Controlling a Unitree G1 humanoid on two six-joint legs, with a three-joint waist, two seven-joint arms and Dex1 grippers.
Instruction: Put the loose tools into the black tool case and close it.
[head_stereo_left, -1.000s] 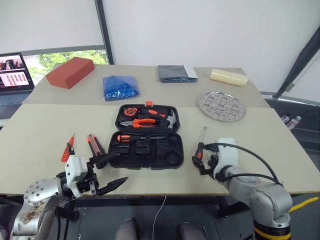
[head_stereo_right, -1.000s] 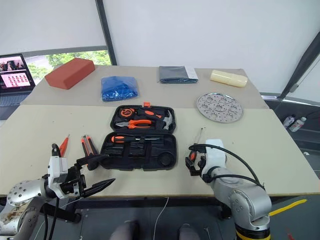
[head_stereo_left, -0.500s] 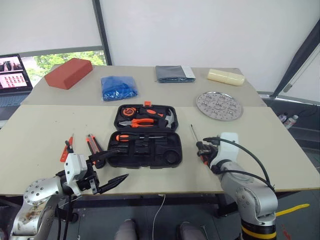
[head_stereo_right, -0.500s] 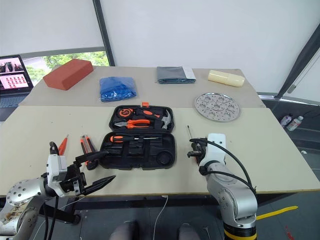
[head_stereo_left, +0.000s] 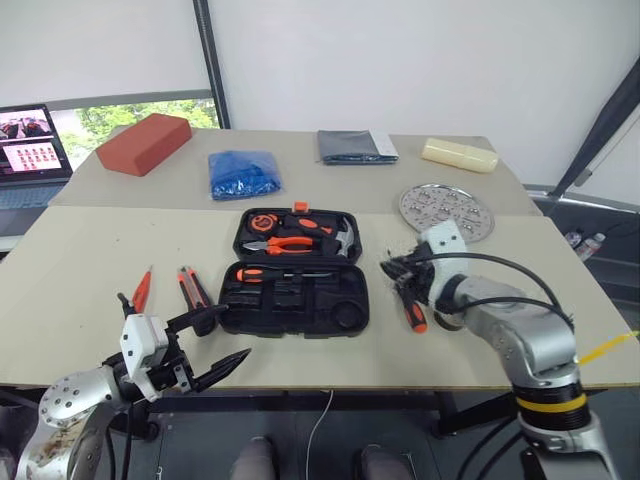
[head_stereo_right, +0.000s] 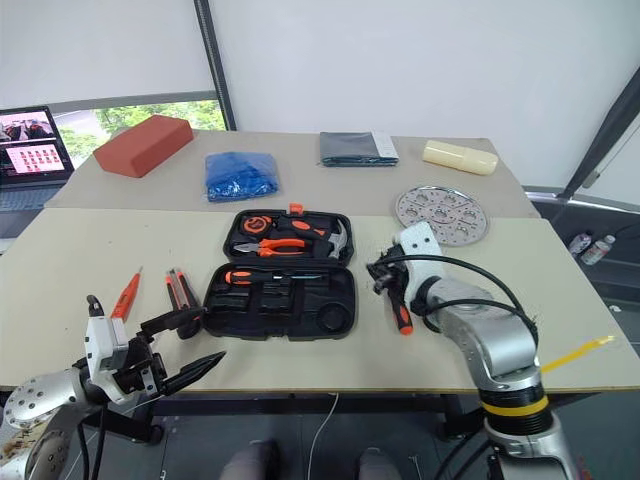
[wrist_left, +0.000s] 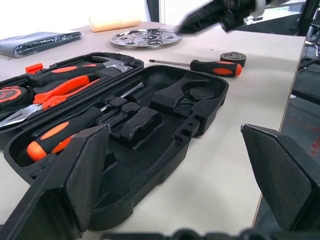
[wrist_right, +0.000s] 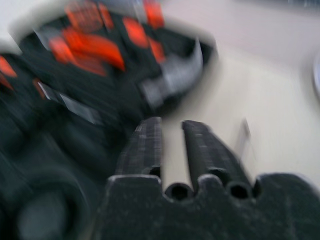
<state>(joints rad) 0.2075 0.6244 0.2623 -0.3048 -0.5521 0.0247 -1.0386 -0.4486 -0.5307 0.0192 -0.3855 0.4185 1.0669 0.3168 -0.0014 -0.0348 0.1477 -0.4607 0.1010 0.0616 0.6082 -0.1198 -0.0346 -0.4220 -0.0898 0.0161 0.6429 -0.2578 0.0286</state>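
Left fingers (wrist_left: 75, 175) were spread wide with nothing between them. The left gripper (head_stereo_left: 235, 335) sat at lower left of the head view, level with the table edge and just beside the front-left corner of the black tool case (head_stereo_left: 290, 328). Couldn't tell whether the upper finger touched the case.

Right fingers (wrist_right: 147, 145) were only slightly parted, a slim gap with nothing in it. The right gripper (head_stereo_left: 392, 272) hung right of centre, pointing at the case's right edge. It was clear of the screwdriver (head_stereo_left: 411, 310), which lay flat on the table just below it in frame, right of the case. So that one wasn't grasped.

The case was at frame centre, lying open, lid half toward the top.
- Lid half held pliers, a hammer and a round orange-black tool.
- Near half had one orange-black screwdriver seated along its upper edge. The other recesses looked empty.

Progress, my read: early stage. Still out on the table:
- the right-side screwdriver
- the tape roll (wrist_left: 233, 57), just beside that screwdriver's handle end
- the tester screwdriver (head_stereo_left: 141, 291), centre-left
- the utility knife (head_stereo_left: 192, 290), between the tester and the case

All four were left to load, then the lid needed closing and latching. Neither arm was carrying anything.
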